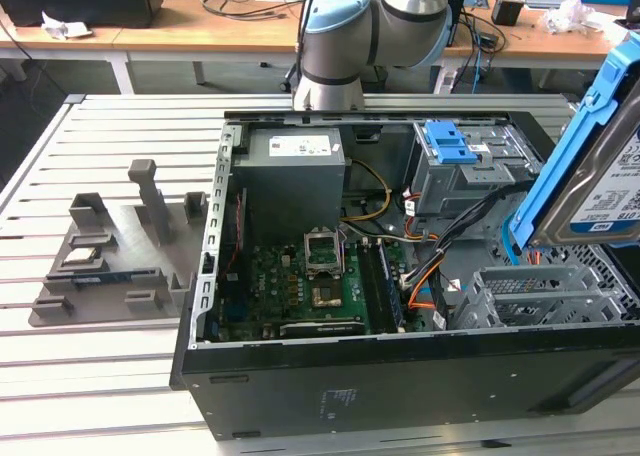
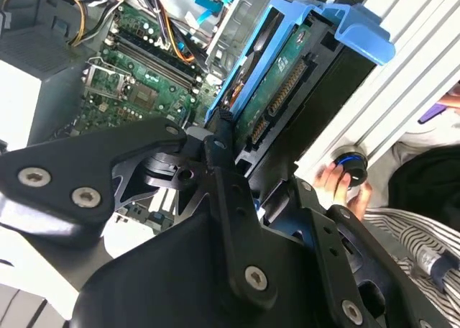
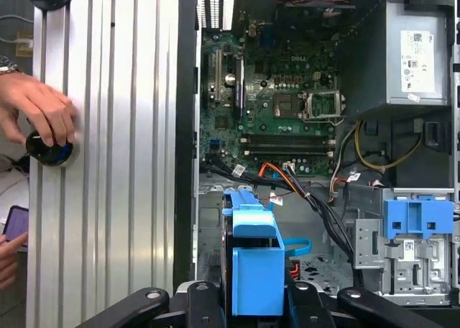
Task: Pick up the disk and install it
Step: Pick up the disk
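Note:
The disk (image 1: 612, 181), a silver drive with a white-and-blue label in a blue plastic carrier, hangs tilted above the open computer case (image 1: 400, 376) at the exterior view's right. In the second wrist view my gripper (image 2: 233, 152) is shut on the disk (image 2: 277, 83), whose green circuit-board side faces the camera. In the first wrist view the disk's blue carrier (image 3: 255, 270) stands edge-on between the black fingers (image 3: 203, 299) of the gripper (image 3: 251, 303), over the case's drive-bay end.
Inside the case lie the motherboard (image 1: 300, 286), the power supply (image 1: 290, 176), a grey cage with a blue latch (image 1: 450, 146) and a perforated drive cage (image 1: 540, 296). A grey fixture tray (image 1: 110, 256) sits on the slotted table. A person's hand (image 3: 43, 119) rests on a knob beside the case.

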You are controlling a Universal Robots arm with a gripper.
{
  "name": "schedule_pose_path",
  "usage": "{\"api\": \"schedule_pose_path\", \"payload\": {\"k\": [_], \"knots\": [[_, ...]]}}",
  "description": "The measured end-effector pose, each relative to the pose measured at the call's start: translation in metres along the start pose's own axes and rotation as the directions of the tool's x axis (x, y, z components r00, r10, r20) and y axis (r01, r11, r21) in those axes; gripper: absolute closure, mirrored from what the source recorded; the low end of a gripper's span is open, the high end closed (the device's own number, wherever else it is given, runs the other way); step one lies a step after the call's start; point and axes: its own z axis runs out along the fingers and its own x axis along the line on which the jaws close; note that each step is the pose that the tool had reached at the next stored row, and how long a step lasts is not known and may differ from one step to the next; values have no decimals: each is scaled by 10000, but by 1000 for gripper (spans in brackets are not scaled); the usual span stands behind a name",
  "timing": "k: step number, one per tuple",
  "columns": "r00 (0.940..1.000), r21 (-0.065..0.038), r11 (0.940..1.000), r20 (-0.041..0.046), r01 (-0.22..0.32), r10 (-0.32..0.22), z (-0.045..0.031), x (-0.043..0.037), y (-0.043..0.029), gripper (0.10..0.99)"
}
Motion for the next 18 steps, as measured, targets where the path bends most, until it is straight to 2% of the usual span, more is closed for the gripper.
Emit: {"api": "schedule_pose_path", "payload": {"k": [2,3,4,5,6,7,10,18], "knots": [[9993,6,9993,18,-387,387,2,0,-1,718],[9986,6,9986,48,-524,524,3,1,-1,718],[9984,3,9985,117,-554,554,4,1,0,718],[9979,-10,9985,343,-546,546,3,7,0,718],[9965,-28,9986,647,-532,533,4,22,0,718],[9964,-29,9986,664,-532,533,5,29,0,718],[9965,-28,9986,645,-532,533,6,47,0,718],[9984,-45,9994,460,-341,343,121,50,-56,718]]}}
